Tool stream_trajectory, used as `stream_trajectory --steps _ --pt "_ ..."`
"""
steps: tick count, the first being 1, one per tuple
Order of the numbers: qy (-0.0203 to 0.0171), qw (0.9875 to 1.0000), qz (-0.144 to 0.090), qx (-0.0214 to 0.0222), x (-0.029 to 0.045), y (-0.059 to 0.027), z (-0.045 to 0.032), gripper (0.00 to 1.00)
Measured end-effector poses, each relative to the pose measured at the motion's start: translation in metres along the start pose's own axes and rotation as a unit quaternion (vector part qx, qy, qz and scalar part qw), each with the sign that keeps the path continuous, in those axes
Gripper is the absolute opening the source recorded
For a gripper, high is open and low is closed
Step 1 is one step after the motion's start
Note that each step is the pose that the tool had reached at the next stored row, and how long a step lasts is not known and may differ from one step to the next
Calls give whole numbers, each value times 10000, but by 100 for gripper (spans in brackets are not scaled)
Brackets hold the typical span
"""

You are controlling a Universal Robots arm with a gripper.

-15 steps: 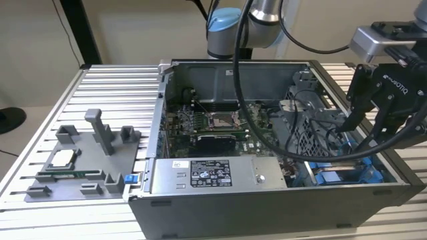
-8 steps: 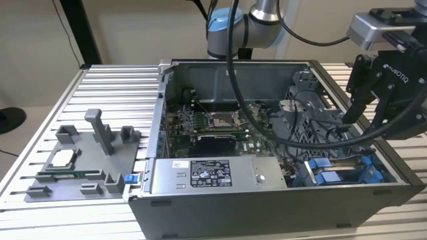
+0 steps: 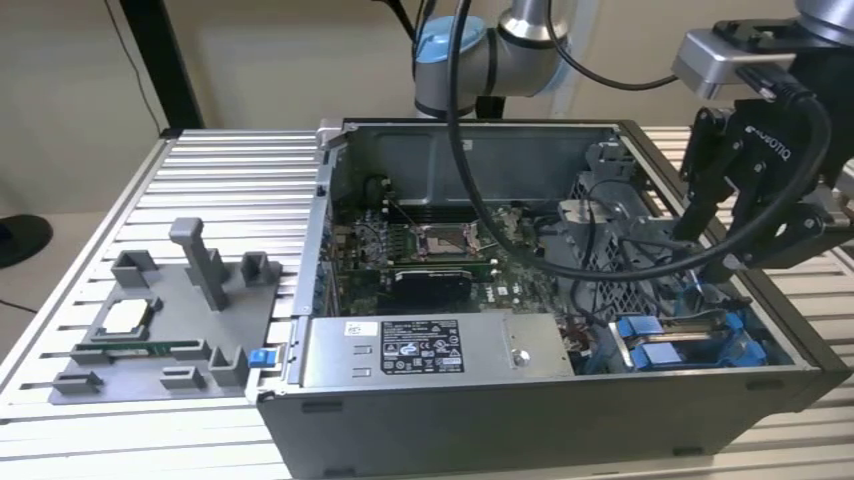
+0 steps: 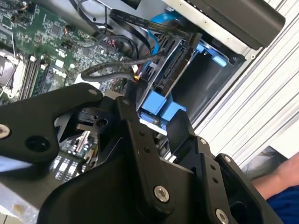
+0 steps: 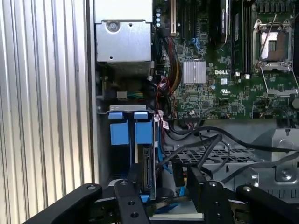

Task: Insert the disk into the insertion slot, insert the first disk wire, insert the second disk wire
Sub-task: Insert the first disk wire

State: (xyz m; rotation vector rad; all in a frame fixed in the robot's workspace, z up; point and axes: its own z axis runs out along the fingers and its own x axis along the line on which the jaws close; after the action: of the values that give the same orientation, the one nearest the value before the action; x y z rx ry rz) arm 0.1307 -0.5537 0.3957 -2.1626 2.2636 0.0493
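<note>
The bench (image 3: 214,160) is ribbed silver aluminium, its slats running in long parallel grooves, and a plain beige wall stands behind it. An open grey steel computer case (image 3: 534,430) sits across the middle of the bench. A flat grey fixture plate (image 3: 147,340) with upright blocks lies towards the edge at the exterior view's left.

Inside the case lie a green motherboard (image 5: 219,84) and a boxy grey power supply (image 3: 414,350) with a white label.

The insertion slot (image 3: 681,340) is in the case's corner at the exterior view's right, marked by glossy blue plastic tabs (image 5: 126,133). The disk (image 5: 148,168) stands edge-on inside it, its dark connector strip facing out among loose black cables (image 5: 210,140).

The black, bolted end effector (image 5: 162,179) hangs just above that corner. Its fingers (image 4: 140,140) are spread apart and hold nothing, and the blue carrier shows between them.
</note>
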Motion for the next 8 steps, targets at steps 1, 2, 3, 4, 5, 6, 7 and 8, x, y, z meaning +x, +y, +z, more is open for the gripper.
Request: stream_trajectory --steps 1,2,3,4,5,6,7,8 --pt "2 10000 -2 3 -3 0 18 100" --pt "2 10000 -8 5 -5 0 32 100" --pt "2 10000 -20 7 -8 0 42 100" --pt "3 10000 -40 7 -12 0 46 100" --pt "2 10000 -74 7 -17 1 48 100" --pt "2 9999 -119 8 -25 1 49 100" --pt "4 9999 -169 9 -32 1 48 100" --pt "4 9998 -223 9 -38 2 49 100"
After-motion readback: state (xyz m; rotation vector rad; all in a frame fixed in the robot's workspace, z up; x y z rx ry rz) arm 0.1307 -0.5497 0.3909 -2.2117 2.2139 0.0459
